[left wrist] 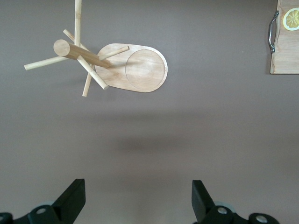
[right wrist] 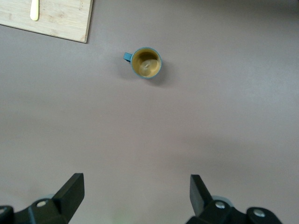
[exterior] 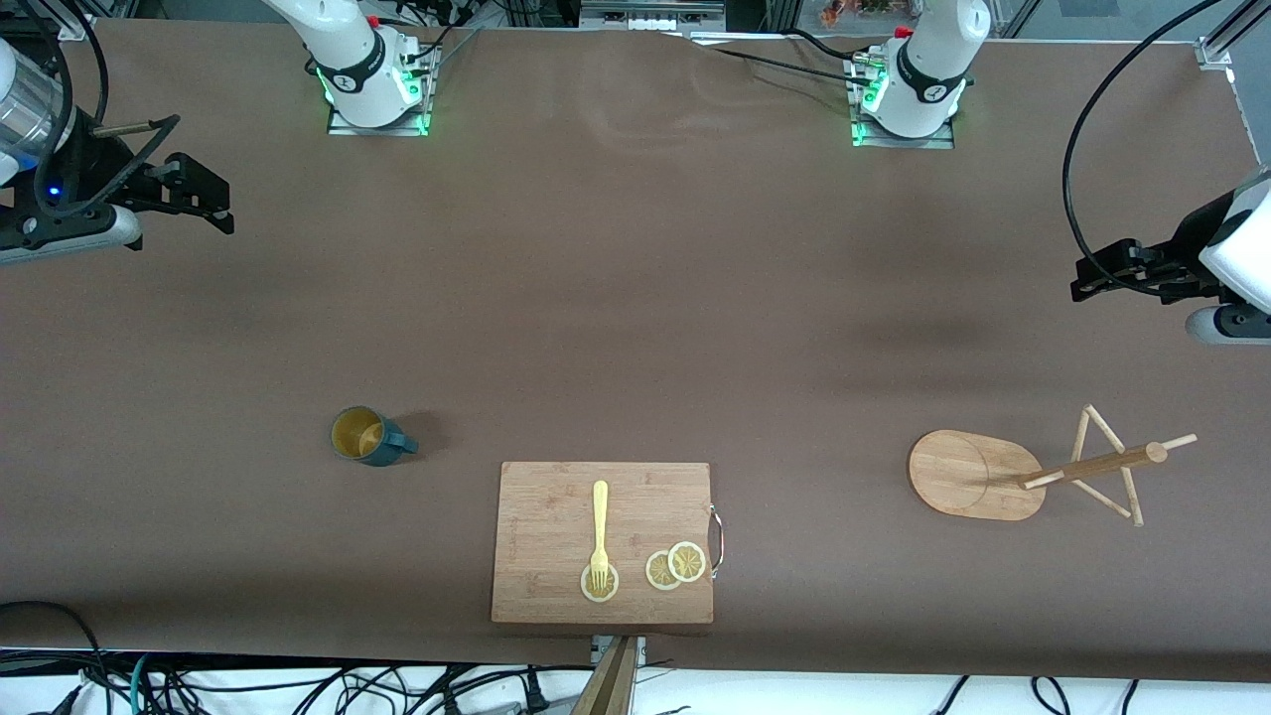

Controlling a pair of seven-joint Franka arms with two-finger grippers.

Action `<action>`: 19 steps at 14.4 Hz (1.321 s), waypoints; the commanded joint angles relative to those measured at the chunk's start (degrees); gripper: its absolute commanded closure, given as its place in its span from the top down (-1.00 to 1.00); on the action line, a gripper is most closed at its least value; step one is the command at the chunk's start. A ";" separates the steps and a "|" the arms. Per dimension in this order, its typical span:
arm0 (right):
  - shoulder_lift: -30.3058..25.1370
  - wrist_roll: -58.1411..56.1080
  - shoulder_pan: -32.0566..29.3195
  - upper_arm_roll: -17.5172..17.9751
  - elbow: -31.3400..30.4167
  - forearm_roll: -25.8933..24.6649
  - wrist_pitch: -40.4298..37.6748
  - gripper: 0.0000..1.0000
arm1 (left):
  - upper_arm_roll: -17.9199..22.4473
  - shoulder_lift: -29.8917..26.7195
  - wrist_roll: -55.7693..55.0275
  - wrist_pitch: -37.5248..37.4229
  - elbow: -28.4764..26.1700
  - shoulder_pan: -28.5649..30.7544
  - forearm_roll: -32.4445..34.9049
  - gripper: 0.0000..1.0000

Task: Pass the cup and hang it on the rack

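Nearest the camera, a board point(exterior: 603, 542) carries a fork point(exterior: 599, 531) and lemon slices point(exterior: 676, 566); the cup point(exterior: 363, 436) stands upright on the table toward the right arm's end, handle toward the board. Right gripper point(exterior: 204, 204), fingers spread and empty, is the nearer one, with the cup well ahead of its fingertips and apart from them. Left gripper point(exterior: 1092, 281), likewise spread and empty, waits near the rack point(exterior: 1033, 475).

Two glossy white rounded arm bases point(exterior: 362, 70) point(exterior: 918, 74) with black joint rings sit on metal plates lit green, red buttons beside them. Black cables trail off. Each black angular two-fingered tool point(exterior: 194, 194) point(exterior: 1112, 270) has wedge-shaped fingers point(left wrist: 70, 200) point(right wrist: 70, 196) with silver screws.
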 commanded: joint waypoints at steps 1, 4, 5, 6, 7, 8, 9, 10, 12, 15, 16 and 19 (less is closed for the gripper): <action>0.25 0.59 -0.24 0.07 0.73 0.41 -0.33 1.00 | -0.21 0.90 -0.06 -0.19 1.61 0.37 0.19 1.00; 0.25 0.50 -0.24 0.07 0.73 0.41 -0.33 1.00 | -0.21 0.98 -0.06 -0.19 1.61 0.37 0.19 1.00; 0.25 0.50 -0.24 0.07 0.73 0.41 -0.33 1.00 | -0.21 0.98 -0.06 -0.11 1.70 0.28 0.19 1.00; 0.25 0.50 -0.24 0.07 0.73 0.41 -0.33 1.00 | -0.21 0.98 -0.06 -0.11 1.70 0.28 0.19 1.00; 0.25 0.50 -0.24 0.07 0.73 0.41 -0.33 1.00 | -0.21 0.98 -0.06 -0.11 1.70 0.19 0.19 1.00; 0.25 0.50 -0.24 0.07 0.73 0.41 -0.33 1.00 | -0.21 0.98 -0.06 -0.11 1.70 0.19 0.19 1.00; 0.25 0.50 -0.24 0.07 0.73 0.32 -0.33 1.00 | -0.21 0.98 -0.06 -0.11 1.70 0.19 0.19 1.00; 0.25 0.59 -0.24 0.07 0.73 0.32 -0.33 1.00 | -0.21 0.98 -0.06 -0.11 1.70 0.19 0.19 1.00; 0.77 -0.02 -0.16 0.07 0.64 0.15 -0.24 1.00 | -0.21 0.98 -0.06 -0.11 1.70 0.28 0.19 1.00; 1.22 -0.20 -0.42 0.07 0.73 0.75 0.46 1.00 | -0.21 0.98 -0.06 -0.11 1.61 0.19 0.19 1.00; 2.35 -0.20 -0.42 0.07 0.73 0.93 1.51 1.00 | -0.21 0.98 -0.06 -0.11 1.61 0.19 0.19 1.00; 7.88 -0.47 -0.33 0.07 1.35 0.49 3.27 1.00 | -0.21 0.98 -0.06 -0.19 1.61 0.19 0.19 1.00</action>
